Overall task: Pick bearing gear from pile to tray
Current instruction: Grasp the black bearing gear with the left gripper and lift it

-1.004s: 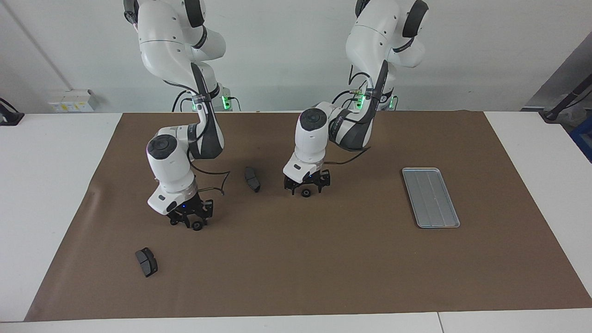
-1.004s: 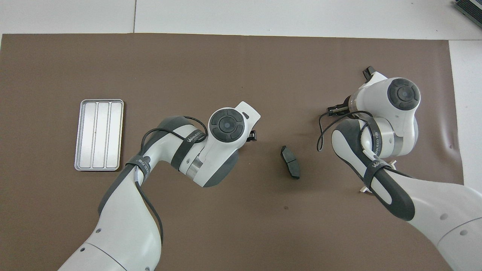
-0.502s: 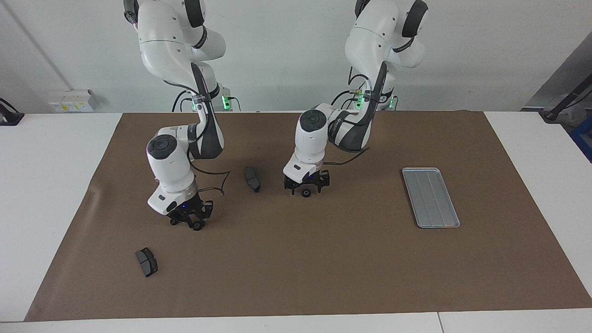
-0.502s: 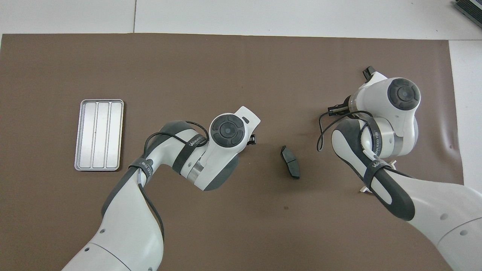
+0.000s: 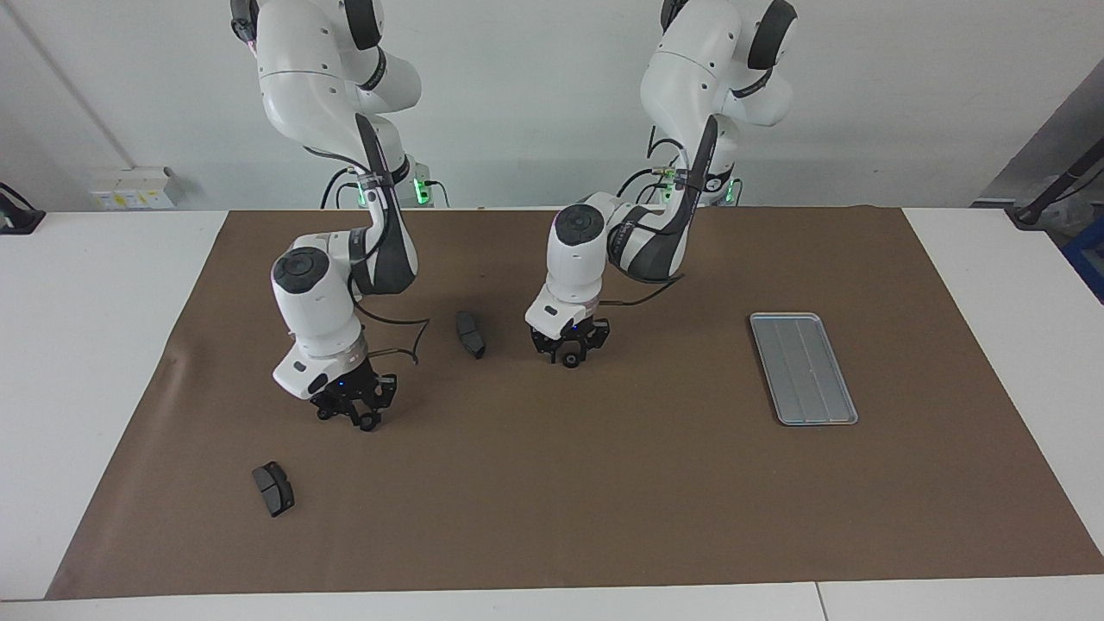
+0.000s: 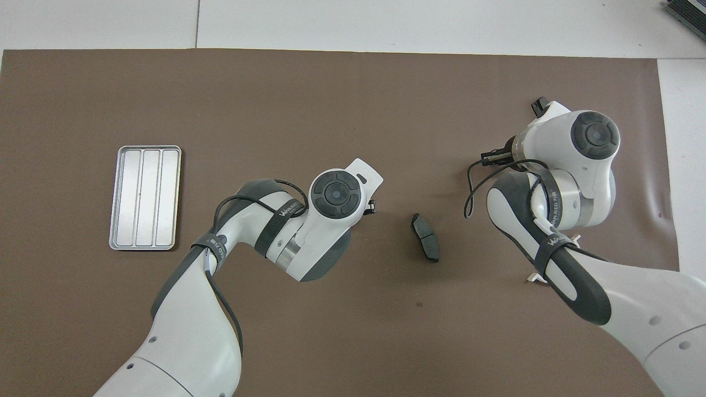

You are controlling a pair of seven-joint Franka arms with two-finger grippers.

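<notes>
My left gripper [image 5: 569, 352] is down at the brown mat, closing on a small black gear [image 5: 569, 360] that rests on the mat mid-table. My right gripper [image 5: 358, 414] is low over the mat toward the right arm's end, shut on a second black gear [image 5: 369, 422] at its fingertips. The silver grooved tray [image 5: 803, 368] lies flat at the left arm's end and also shows in the overhead view [image 6: 144, 197]. In the overhead view both wrists hide the gears and most of the fingertips.
One dark grey curved pad [image 5: 471, 335] lies between the two grippers, seen from above too [image 6: 425, 237]. Another pad [image 5: 273, 488] lies farther from the robots than the right gripper. A white bracket [image 6: 573, 238] peeks from under the right arm.
My left gripper's fingers have drawn in around the gear, which has stayed in place on the mat. My right arm's wrist has risen slightly.
</notes>
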